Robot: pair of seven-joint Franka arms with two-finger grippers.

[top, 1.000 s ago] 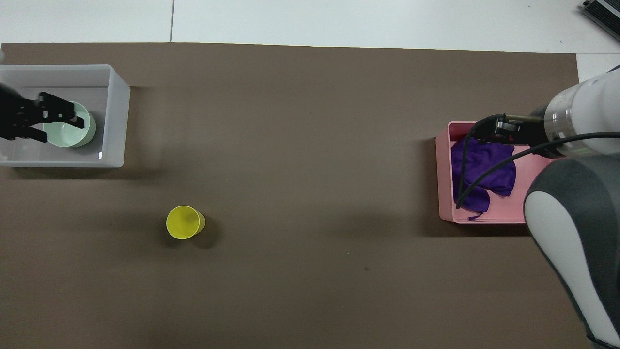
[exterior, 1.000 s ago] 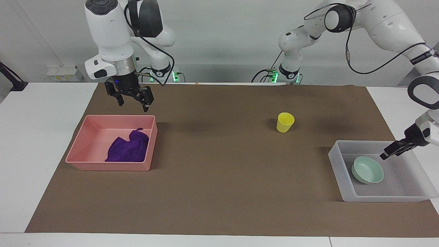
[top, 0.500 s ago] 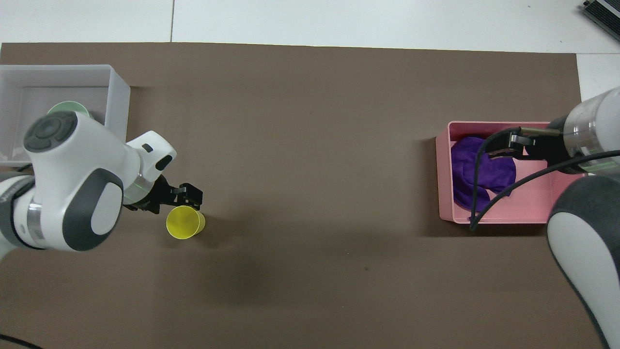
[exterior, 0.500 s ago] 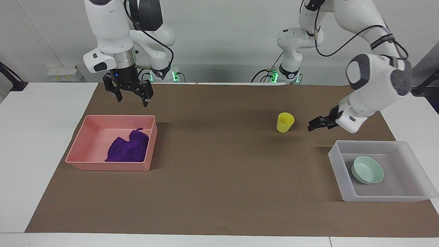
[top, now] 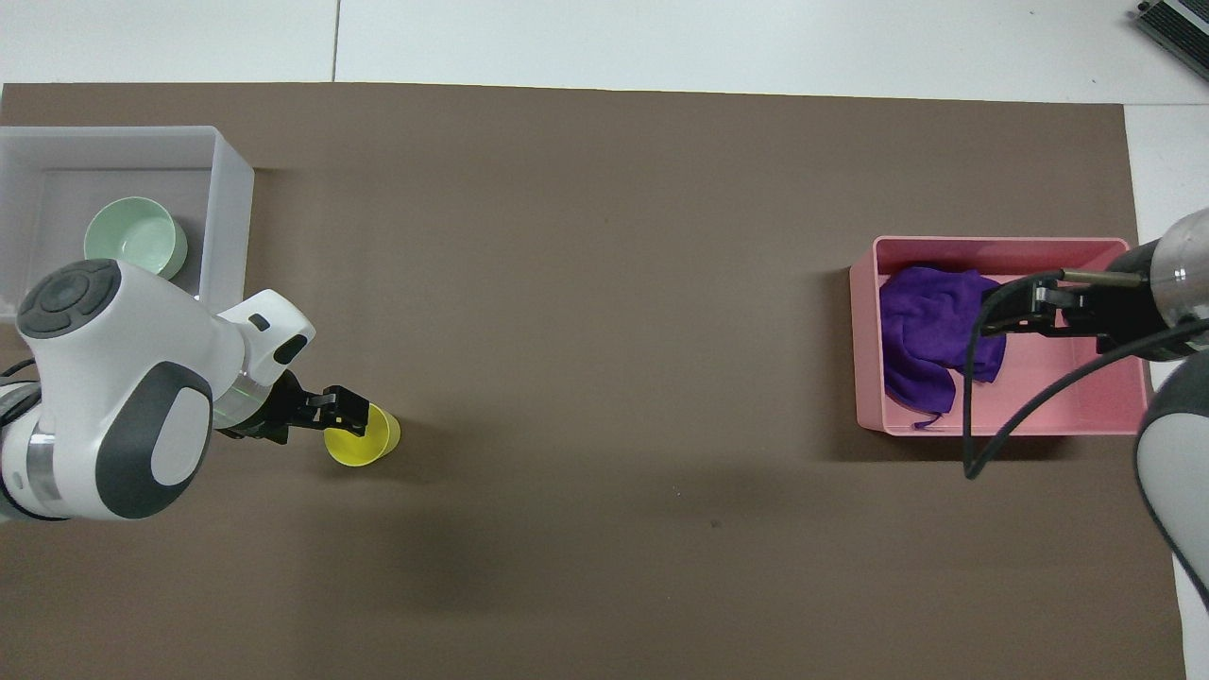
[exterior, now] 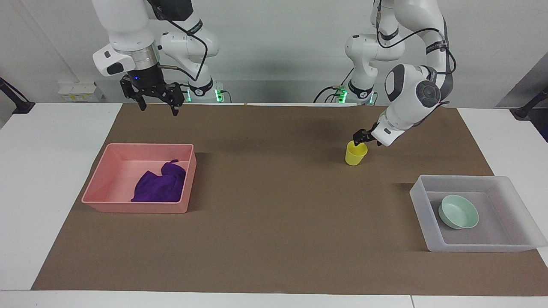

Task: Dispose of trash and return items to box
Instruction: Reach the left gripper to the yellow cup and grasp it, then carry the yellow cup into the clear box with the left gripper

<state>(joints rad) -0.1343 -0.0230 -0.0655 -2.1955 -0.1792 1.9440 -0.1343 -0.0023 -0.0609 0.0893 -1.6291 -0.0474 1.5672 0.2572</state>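
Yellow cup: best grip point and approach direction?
Probably the rim wall of the yellow cup. It stands upright, mouth open upward, alone on the brown mat, so come from above with one finger inside and one outside. The open left gripper is already at the rim on the edge nearer the robots.

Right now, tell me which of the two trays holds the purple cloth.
The pink tray, at the right arm's end of the table: the purple cloth lies in it. The translucent tray holds only the green bowl.
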